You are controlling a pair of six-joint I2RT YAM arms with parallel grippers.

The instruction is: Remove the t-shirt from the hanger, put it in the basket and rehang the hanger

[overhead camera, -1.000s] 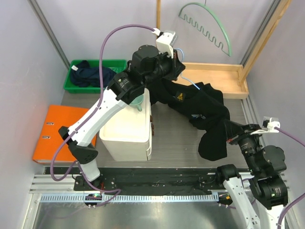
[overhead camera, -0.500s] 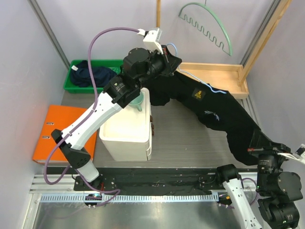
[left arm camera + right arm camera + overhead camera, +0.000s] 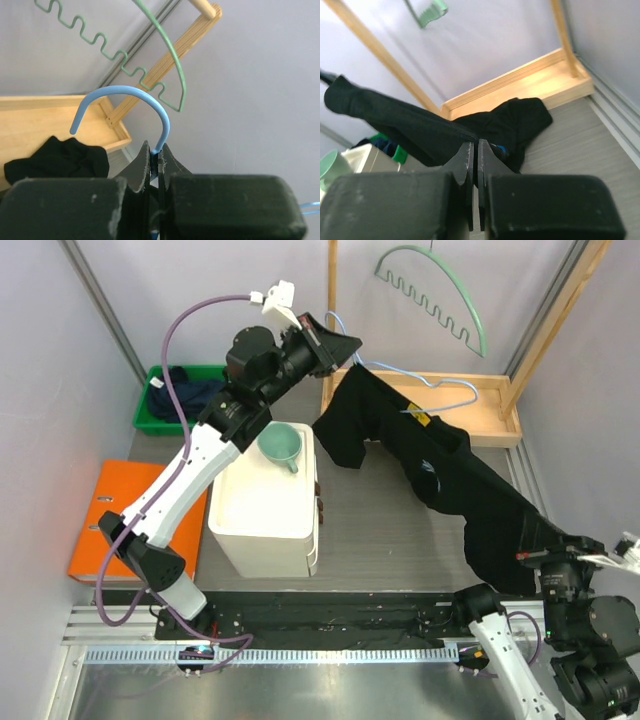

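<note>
Top external view: left jaws pinch the blue hanger (image 3: 125, 89), right jaws clamp the black t-shirt (image 3: 450, 470)

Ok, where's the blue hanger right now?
In the top view, the blue hanger is at the back centre, its hook pinched in the left claw, its wire frame over the wooden tray, partly out of the black t-shirt.

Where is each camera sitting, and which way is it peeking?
Top external: above and behind, looking down on both arms and the stretched t-shirt.
Left wrist: on the left arm, facing the back wall; left gripper pinches the blue hanger.
Right wrist: on the right arm, facing the wooden tray; right gripper pinches the t-shirt.
Both wrists share: wooden tray, t-shirt.
</note>
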